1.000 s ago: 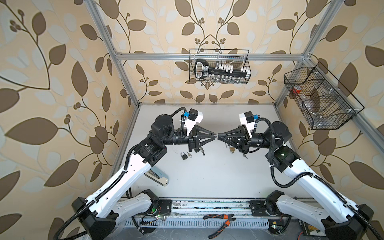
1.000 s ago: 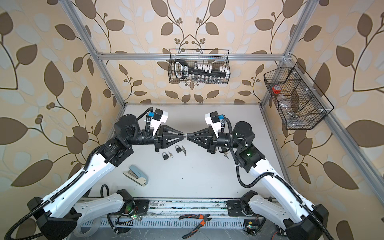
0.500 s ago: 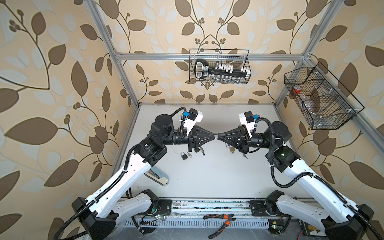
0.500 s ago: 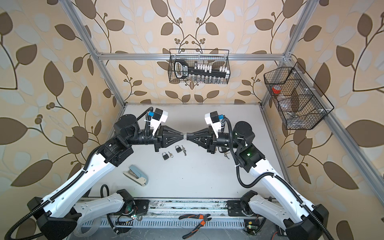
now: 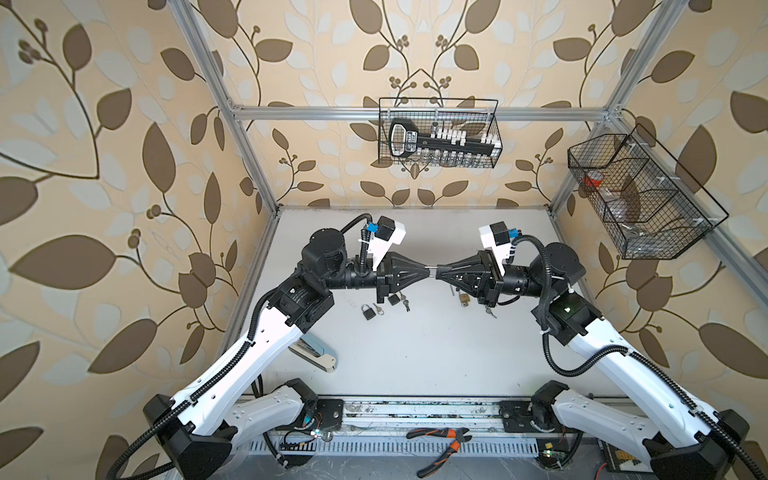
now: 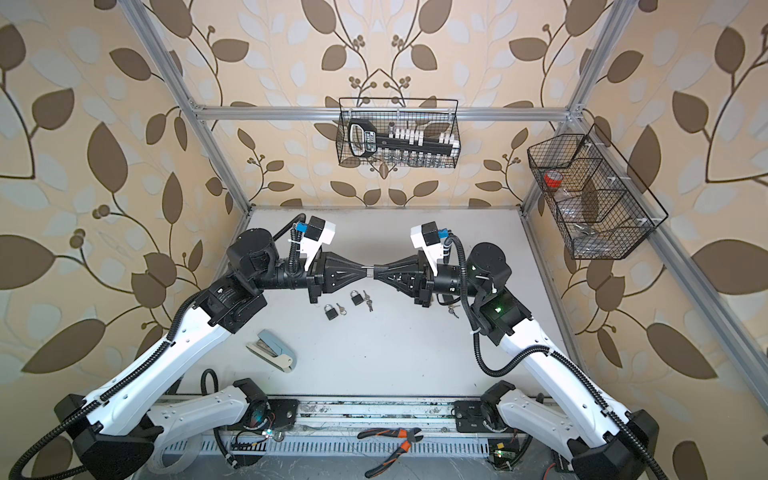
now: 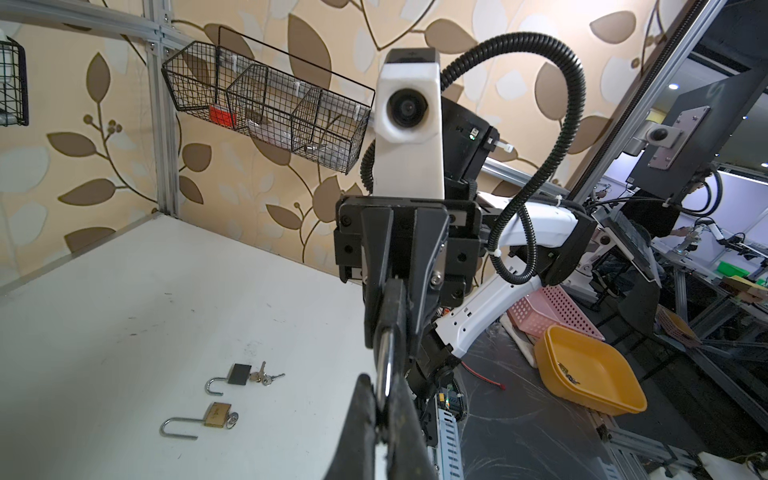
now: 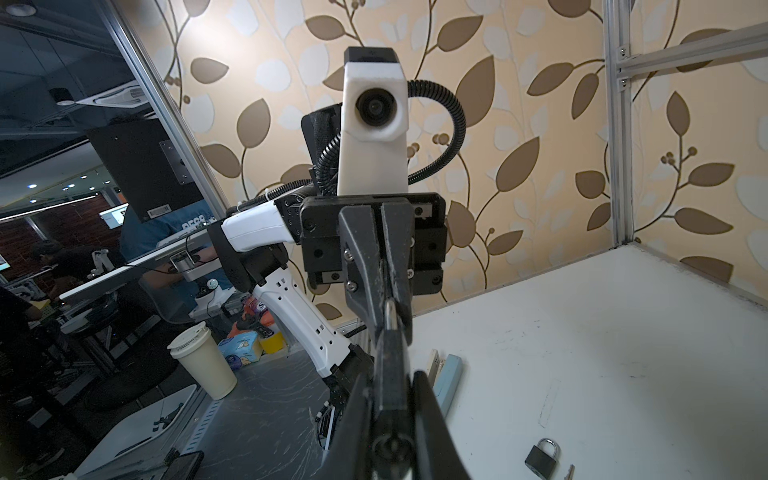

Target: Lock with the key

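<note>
Held in mid-air between the arms, the black padlock (image 8: 390,365) is clamped by the right gripper (image 5: 439,273), its shackle (image 7: 383,361) pinched by the left gripper (image 5: 427,271) — next, likely, a straight push to seat it.

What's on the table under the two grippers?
Small padlocks with keys: two black padlocks below the left gripper; a brass padlock and an open black padlock below the right gripper, which mostly hides them from above.

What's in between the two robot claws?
The padlock they both hold: its shiny shackle runs from the right gripper into the left gripper. The left wrist view shows it best.
</note>
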